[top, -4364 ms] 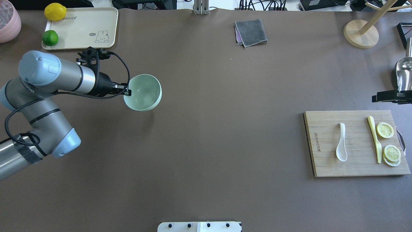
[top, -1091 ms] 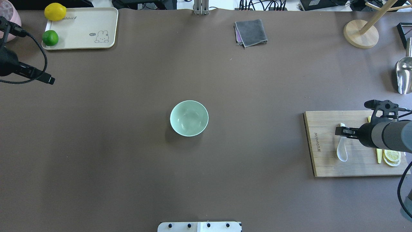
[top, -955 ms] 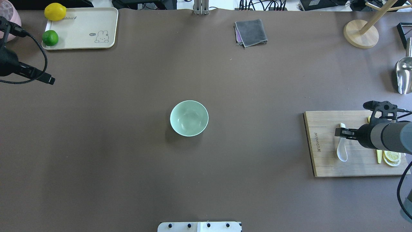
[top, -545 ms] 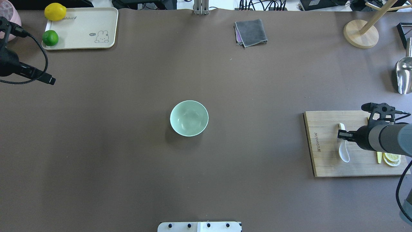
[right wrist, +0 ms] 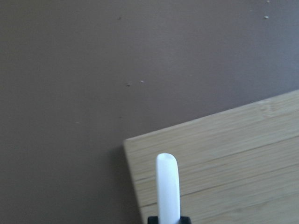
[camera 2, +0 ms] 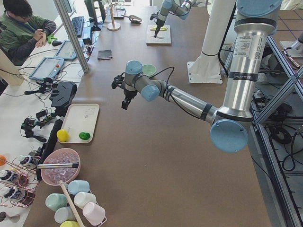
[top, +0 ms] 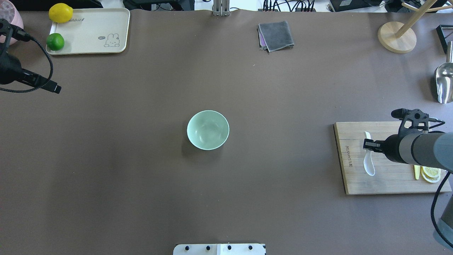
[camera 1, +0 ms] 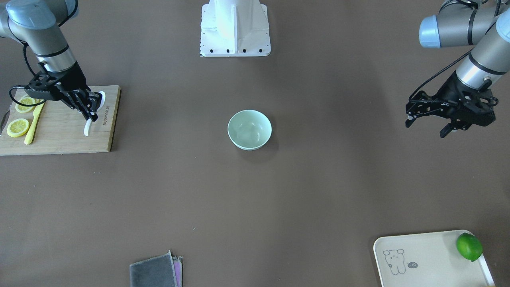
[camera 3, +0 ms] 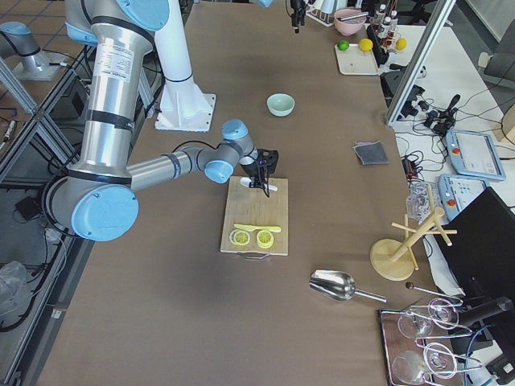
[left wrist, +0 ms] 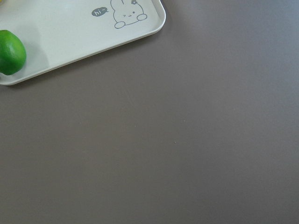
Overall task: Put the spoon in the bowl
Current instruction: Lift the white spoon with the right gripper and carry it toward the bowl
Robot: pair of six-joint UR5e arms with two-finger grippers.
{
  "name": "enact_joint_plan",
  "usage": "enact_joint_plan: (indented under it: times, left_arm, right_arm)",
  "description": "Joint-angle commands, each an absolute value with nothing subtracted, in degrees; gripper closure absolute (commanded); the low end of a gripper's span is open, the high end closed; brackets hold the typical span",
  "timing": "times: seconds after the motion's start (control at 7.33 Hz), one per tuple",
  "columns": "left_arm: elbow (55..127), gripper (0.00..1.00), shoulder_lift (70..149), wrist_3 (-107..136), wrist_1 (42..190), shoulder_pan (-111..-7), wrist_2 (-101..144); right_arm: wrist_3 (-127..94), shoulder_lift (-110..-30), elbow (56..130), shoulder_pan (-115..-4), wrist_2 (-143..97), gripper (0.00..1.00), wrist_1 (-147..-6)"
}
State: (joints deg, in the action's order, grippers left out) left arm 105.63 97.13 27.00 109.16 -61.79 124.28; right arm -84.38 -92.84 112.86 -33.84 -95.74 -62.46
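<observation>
The white spoon (top: pixel 369 161) is held by its handle in my right gripper (top: pixel 366 145), which is shut on it over the left part of the wooden cutting board (top: pixel 389 186). In the front view the spoon (camera 1: pixel 87 128) hangs just above the board under that gripper (camera 1: pixel 92 111). The right wrist view shows the handle tip (right wrist: pixel 167 182) over the board's corner. The mint-green bowl (top: pixel 208 130) stands empty and upright at the table's middle, far to the gripper's left. My left gripper (camera 1: pixel 426 125) is open and empty, off at the left edge.
A yellow knife (top: pixel 417 172) and lemon slices (top: pixel 431 171) lie on the board's right part. A cream tray (top: pixel 88 33) with a lime (top: pixel 55 41) and a lemon (top: pixel 60 12) is far left. A grey cloth (top: pixel 276 35), a wooden stand (top: pixel 396 37) and a metal scoop (top: pixel 444 83) lie at the back.
My right gripper closed on the spoon's handle and has carried it a little to the left, off its resting spot. The bowl and the left arm have not moved in the last second.
</observation>
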Motion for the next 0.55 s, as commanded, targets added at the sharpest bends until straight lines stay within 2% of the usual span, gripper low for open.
enact_joint_plan:
  times: [0.0,0.14,0.27,0.41]
  left_arm:
    - [105.6,0.01,97.1,27.1,109.3,-61.7,124.3]
    - [105.4,0.01,97.1,27.1,109.3,-61.7,124.4]
    - [105.4,0.01,97.0,27.1,109.3,-61.7,124.4]
    - [105.5,0.01,97.0,27.1,109.3,-61.7,124.4]
  right_arm:
    - [-97.1,-73.3,112.2,-29.1,-89.9,1.00,-85.8]
    - [-102.1,-66.2,111.4,-26.9,-88.4,1.00,-92.7]
    - [-106.8,-58.8,106.9,-25.7,-87.1,1.00,-95.5]
    - [-111.3,-49.8,99.1,-24.8,-86.0,1.00,-98.1]
